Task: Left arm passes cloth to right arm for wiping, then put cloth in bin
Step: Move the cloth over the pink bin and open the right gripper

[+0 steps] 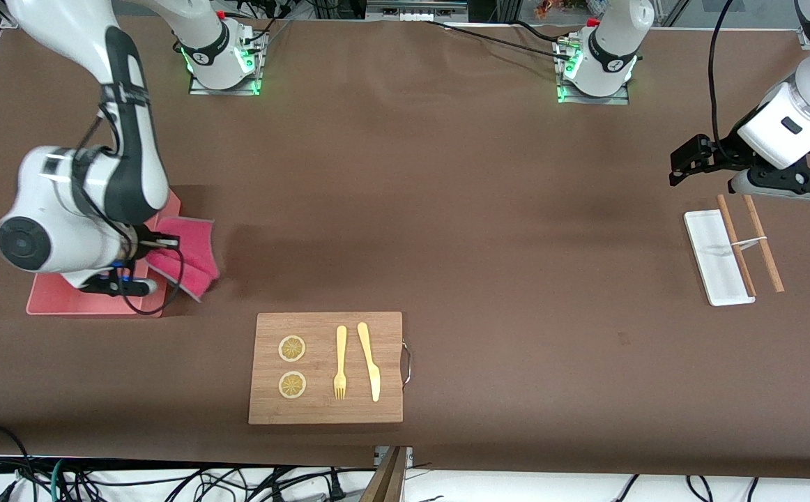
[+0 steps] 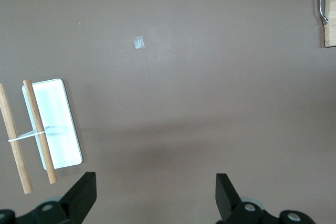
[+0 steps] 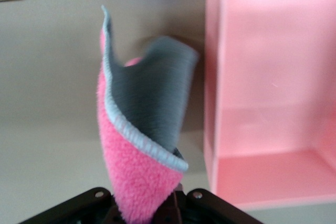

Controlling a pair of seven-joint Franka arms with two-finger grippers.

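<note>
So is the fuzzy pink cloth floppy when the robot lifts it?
Probably yes: the cloth curls and droops from the right tool, so it looks soft. It seems light, since one pinched corner carries it. Its fleecy pile likely resists slipping. It hangs beside the bin.

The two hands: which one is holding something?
The right hand, over the table beside the pink bin, shut on the pink-and-grey cloth. The left hand is open and empty.

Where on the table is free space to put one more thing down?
Bare table lies between the cutting board and white tray, and between the board and the arm bases. It is crowded around the bin, where the right gripper holds the cloth.
</note>
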